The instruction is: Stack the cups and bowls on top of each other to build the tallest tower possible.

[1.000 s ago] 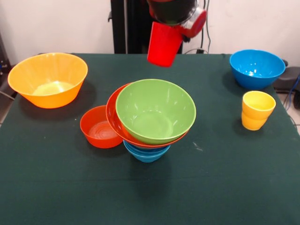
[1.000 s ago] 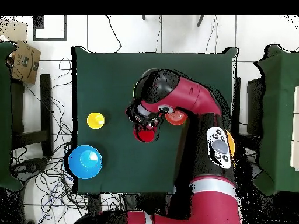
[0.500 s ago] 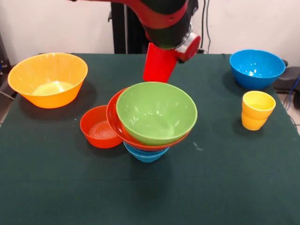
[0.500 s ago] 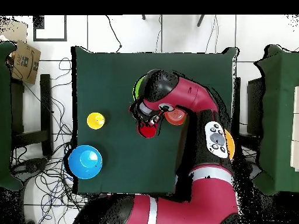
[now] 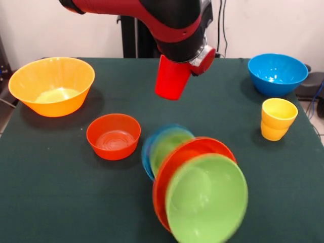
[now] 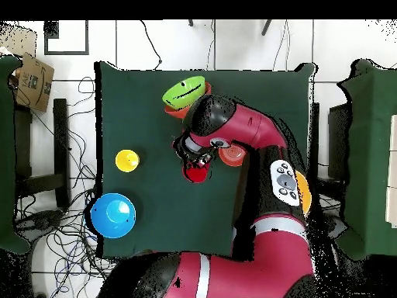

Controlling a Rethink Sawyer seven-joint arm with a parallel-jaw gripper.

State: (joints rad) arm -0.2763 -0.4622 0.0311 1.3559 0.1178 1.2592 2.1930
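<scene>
While the toppled tower fills the lower centre of the front view, it lies on its side with the bowl mouths turned toward the camera: a green bowl at the very front, slightly blurred, a red-orange bowl nested right behind it, then a paler green bowl and a blue bowl at the back, whose rim shows as a thin arc. To the left of that pile, a small red-orange bowl sits upright on the green counter, just beside the blue rim but apart from it. At the right of the frame a yellow cup stands upright, well apart from the pile. Farther back, a large orange-yellow bowl sits at the upper left and a blue bowl at the upper right, both upright. Above the middle of the counter, in the upper centre of the frame, the arm holds the red cup in the air, tilted a little with its open end up inside the claw, which is clamped on it. In the overhead view the fallen bowls show near the top edge of the counter, and the red cup shows beneath the arm near the middle.
</scene>
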